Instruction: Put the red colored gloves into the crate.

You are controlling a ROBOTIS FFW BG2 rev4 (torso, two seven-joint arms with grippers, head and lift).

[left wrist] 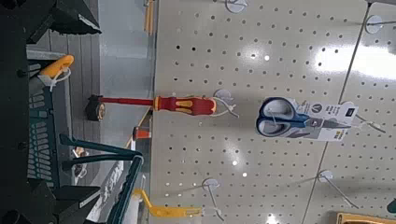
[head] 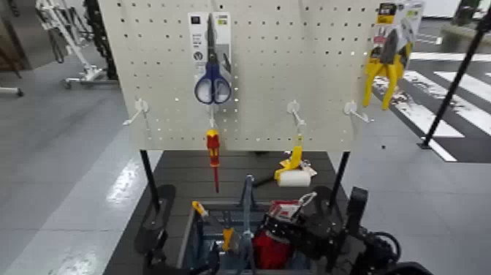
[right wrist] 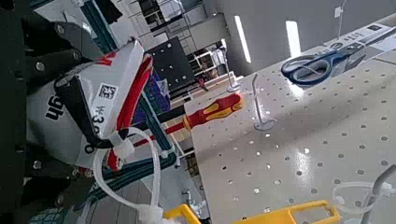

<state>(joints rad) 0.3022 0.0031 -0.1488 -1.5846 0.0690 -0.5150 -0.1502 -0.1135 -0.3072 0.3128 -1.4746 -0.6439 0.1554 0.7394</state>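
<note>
The red colored gloves [head: 272, 247] are at my right gripper [head: 291, 225] over the right half of the crate [head: 191, 235], right of its upright handle [head: 247, 205]. In the right wrist view the gripper [right wrist: 58, 101] is opening around the gloves' white-and-red card [right wrist: 89, 93], with a red glove [right wrist: 134, 89] beside it and a white loop tie hanging below. I cannot tell whether the gloves touch the crate floor. My left gripper [left wrist: 70, 107] is open and empty, low beside the crate [left wrist: 42, 140] on its left.
A pegboard [head: 307, 80] stands behind the crate. It holds blue scissors [head: 212, 80], a red-and-yellow screwdriver [head: 212, 150], yellow pliers [head: 386, 69] and a yellow-handled roller [head: 294, 172]. Yellow-handled tools [head: 228, 238] lie in the crate's left half.
</note>
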